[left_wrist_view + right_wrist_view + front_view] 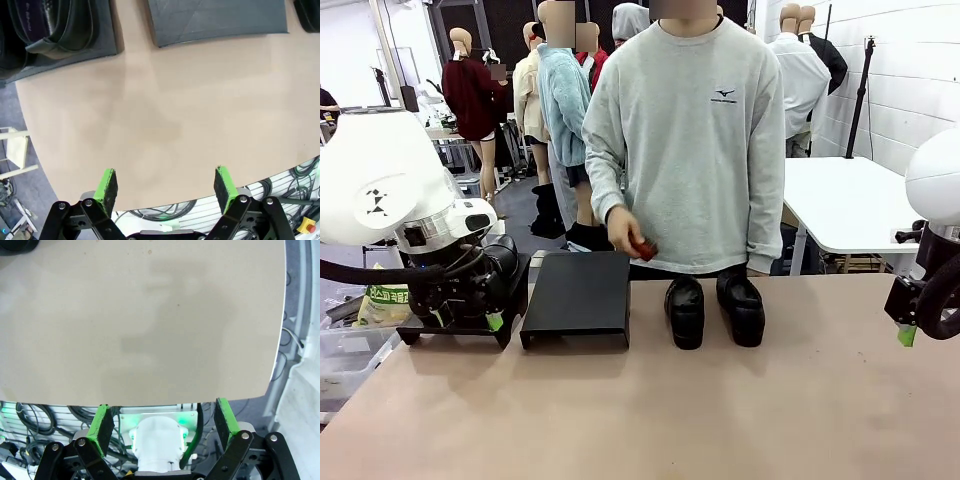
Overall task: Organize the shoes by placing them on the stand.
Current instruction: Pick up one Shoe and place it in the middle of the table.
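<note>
Two black shoes (685, 312) (740, 308) stand side by side on the table in front of the person. One black stand (577, 298) to their left has a bare top. In the left wrist view that bare stand (217, 20) lies at the top, and a second stand (75, 52) at the upper left carries black shoes (55, 25). My left gripper (492, 320) (165, 182) is open over the table's near edge, holding nothing. My right gripper (907, 335) (162, 422) hangs open at the right side, well away from the shoes.
The person stands at the far edge, one hand holding a small red-brown object (645, 250) above the bare stand. A white table (850, 205) is behind on the right. A clear bin with a packet (380, 305) sits off the table's left edge.
</note>
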{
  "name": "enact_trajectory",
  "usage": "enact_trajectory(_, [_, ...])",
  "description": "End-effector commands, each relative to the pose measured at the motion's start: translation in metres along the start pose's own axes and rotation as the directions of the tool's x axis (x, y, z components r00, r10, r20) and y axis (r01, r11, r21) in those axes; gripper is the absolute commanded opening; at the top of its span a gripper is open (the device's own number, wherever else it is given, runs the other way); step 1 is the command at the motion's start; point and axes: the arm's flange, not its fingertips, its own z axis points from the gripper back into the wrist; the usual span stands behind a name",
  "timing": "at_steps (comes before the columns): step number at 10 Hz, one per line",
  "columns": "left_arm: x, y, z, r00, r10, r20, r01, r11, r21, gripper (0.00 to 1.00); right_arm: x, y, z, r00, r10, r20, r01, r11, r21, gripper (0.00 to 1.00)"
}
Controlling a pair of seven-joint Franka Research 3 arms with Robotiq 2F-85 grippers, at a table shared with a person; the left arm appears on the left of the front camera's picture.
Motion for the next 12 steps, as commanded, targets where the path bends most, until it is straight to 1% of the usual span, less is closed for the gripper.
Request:
enact_trajectory(1, [-0.001,-0.001,0.0,1.0,-0.004,-0.006,0.004,1.0,0.0,1.0,0.0,0.001,-0.001,1.0,-0.007,-0.005,0.007,1.0,-0.002,1.0])
enact_trajectory(2, [0.0,0.0,0.0,1.0,0.0,0.0,0.0,1.0,0.0,1.0,0.0,0.001,-0.001,1.0,-0.007,-0.005,0.007,1.0,-0.002,1.0])
enact_trajectory(3, [-0.009,-0.014,-0.009,0.999,-0.011,-0.047,0.009,0.999,-0.038,1.0,0.0,0.001,-0.001,1.0,-0.007,-0.005,0.007,1.0,-0.002,1.0])
enact_trajectory(4, [-0.02,-0.027,-0.016,0.997,-0.021,-0.079,0.013,0.994,-0.105,1.0,0.0,0.001,-0.001,1.0,-0.007,-0.005,0.007,1.0,-0.002,1.0])
enact_trajectory(5, [-0.025,-0.034,-0.019,0.996,-0.028,-0.088,0.016,0.99,-0.137,1.0,0.0,0.001,-0.001,1.0,-0.007,-0.005,0.007,1.0,-0.002,1.0])
enact_trajectory(6, [-0.026,-0.036,-0.02,0.996,-0.031,-0.083,0.02,0.99,-0.138,1.0,0.0,0.0,0.0,1.0,0.0,0.0,0.0,1.0,0.0,1.0])
enact_trajectory(7, [-0.021,-0.03,-0.014,0.998,0.0,-0.057,-0.007,0.991,-0.132,1.0,0.02,0.003,0.008,0.997,0.07,0.03,-0.07,0.997,0.011,1.0])
enact_trajectory(8, [-0.021,-0.037,-0.021,0.996,-0.016,-0.083,0.008,0.995,-0.103,1.0,0.041,-0.008,0.019,0.965,0.187,0.181,-0.205,0.975,0.085,1.0])
enact_trajectory(9, [-0.021,-0.037,-0.021,0.996,-0.016,-0.083,0.008,0.995,-0.103,1.0,0.057,-0.013,0.035,0.934,0.257,0.248,-0.288,0.953,0.096,1.0])
enact_trajectory(10, [-0.021,-0.037,-0.021,0.996,-0.016,-0.083,0.008,0.995,-0.103,1.0,0.075,-0.006,0.055,0.9,0.326,0.29,-0.362,0.929,0.078,1.0])
enact_trajectory(12, [-0.021,-0.037,-0.021,0.996,-0.016,-0.083,0.008,0.995,-0.103,1.0,0.119,0.029,0.101,0.836,0.434,0.335,-0.471,0.882,0.033,1.0])
